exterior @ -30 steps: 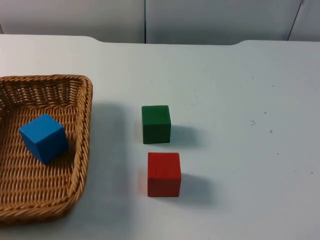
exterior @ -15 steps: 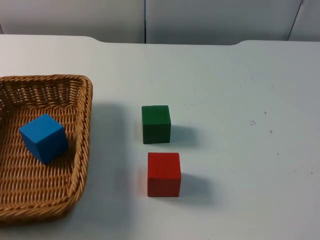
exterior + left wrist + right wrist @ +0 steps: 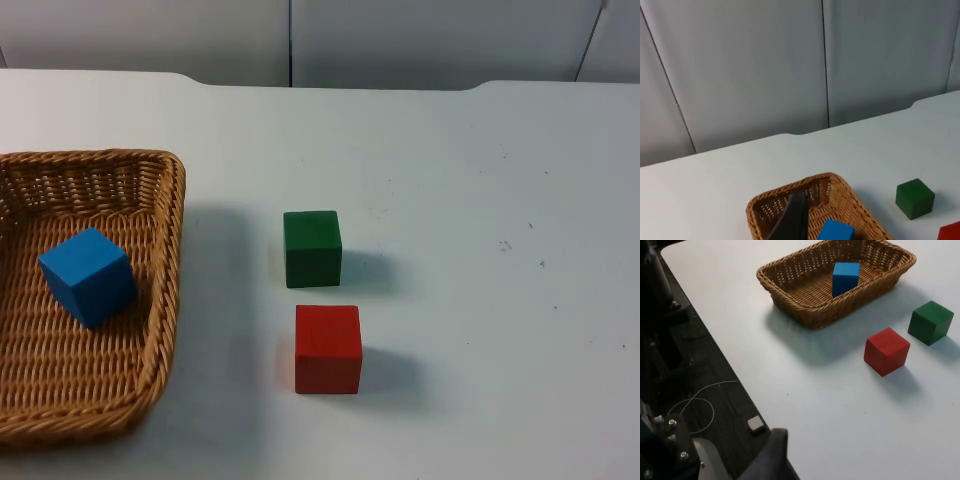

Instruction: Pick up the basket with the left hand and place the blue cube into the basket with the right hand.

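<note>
The woven basket (image 3: 168, 250) rests on the white table at the left, with its left part cut off by the picture's edge. The blue cube (image 3: 88, 276) lies inside it, tilted, near the basket's right wall. From the right wrist view the whole basket (image 3: 805, 300) shows with the blue cube (image 3: 845, 277) in it, and nothing grips its rim. My left gripper (image 3: 792, 220) hangs back from the basket (image 3: 840, 187) and above it. My right gripper (image 3: 771, 452) is at the table's edge, far from the basket.
A green cube (image 3: 312, 248) stands at the middle of the table, and a red cube (image 3: 328, 348) sits just in front of it. Both are right of the basket. The grey partition wall (image 3: 400, 40) closes off the far side.
The basket's near rim has not shifted. The blue, green and red cubes have not moved.
</note>
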Controlling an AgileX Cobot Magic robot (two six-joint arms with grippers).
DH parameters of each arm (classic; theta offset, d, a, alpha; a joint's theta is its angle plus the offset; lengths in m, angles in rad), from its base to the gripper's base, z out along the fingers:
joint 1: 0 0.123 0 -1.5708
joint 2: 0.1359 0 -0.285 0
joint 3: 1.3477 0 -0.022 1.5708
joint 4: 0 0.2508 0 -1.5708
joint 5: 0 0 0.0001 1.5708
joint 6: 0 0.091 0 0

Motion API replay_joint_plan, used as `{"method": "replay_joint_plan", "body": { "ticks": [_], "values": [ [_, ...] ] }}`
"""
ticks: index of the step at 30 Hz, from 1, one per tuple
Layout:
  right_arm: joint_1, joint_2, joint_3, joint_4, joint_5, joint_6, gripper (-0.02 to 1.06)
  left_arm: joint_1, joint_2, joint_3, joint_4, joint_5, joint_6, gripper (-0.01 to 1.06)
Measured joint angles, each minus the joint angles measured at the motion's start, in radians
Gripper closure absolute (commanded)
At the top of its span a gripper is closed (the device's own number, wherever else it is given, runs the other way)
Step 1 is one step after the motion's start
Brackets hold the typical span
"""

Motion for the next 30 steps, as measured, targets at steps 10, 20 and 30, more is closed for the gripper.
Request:
{"method": "replay_joint_plan", "body": {
  "ticks": [10, 20, 30],
  "values": [
    [0.0, 0.0, 0.0, 0.0, 0.0, 0.0, 0.0, 0.0, -0.112, 0.049, 0.212, 0.205, -0.176, 0.21],
    [0.0, 0.0, 0.0, -0.005, 0.0, 0.0, 0.0, 0.0, -0.112, 0.169, 0.254, 0.249, -0.26, 0.21],
    [0.0, 0.0, 0.0, -0.005, 0.0, 0.0, 0.0, 0.0, -0.112, 0.188, 0.257, 0.207, -0.263, 0.21]
  ]
}}
